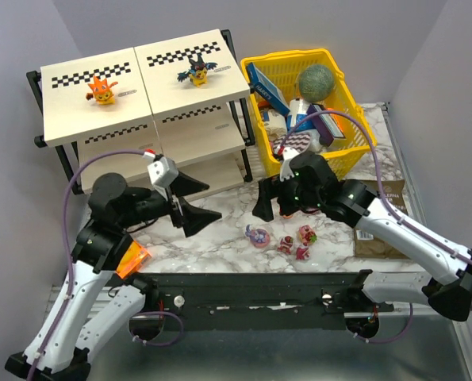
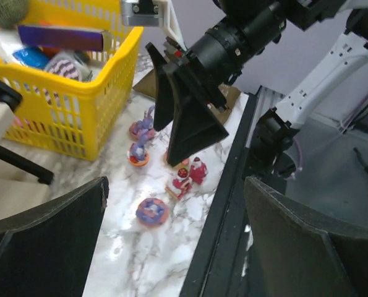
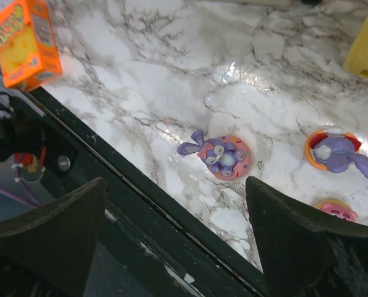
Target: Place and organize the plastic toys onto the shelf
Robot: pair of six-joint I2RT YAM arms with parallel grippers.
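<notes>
1. Marble-patterned tabletop (image 1: 220, 242) runs between plain grey walls. Along its near edge we see a black mounting rail (image 1: 259, 286) carrying both arm bases.
2. Nearest on the left, a flat orange packet (image 1: 132, 260) lies at the table's edge, right beside the left arm.
3. Just past the rail, some of the plastic toys sit loose on the marble. We make out a purple bunny-eared figurine (image 1: 258, 236) on a pink disc, with three small red-pink figurines (image 1: 301, 253) close together to its right.
4. In the right wrist view we also find a second purple bunny figurine (image 3: 335, 151) on an orange-rimmed base, near the first but apart from it.
5. The right gripper (image 1: 274, 208) hangs over this cluster, pointing down. Its jaws are spread wide with nothing between them, and it touches no toy.
6. The left gripper (image 1: 200, 200) is to the left of the cluster, in front of the shelf, and aims toward the toys. Its jaws are also wide apart and empty.
7. Farther back on the left stands the shelf (image 1: 180, 119). On its top tier we see an orange figurine (image 1: 103, 90) on the left panel and a black-and-yellow winged figurine (image 1: 197, 71) on the right panel, both upright and well apart.
8. At the far right, just beside the shelf, a yellow basket (image 1: 343, 87) holds a green ball (image 1: 316, 81) and some boxes.
</notes>
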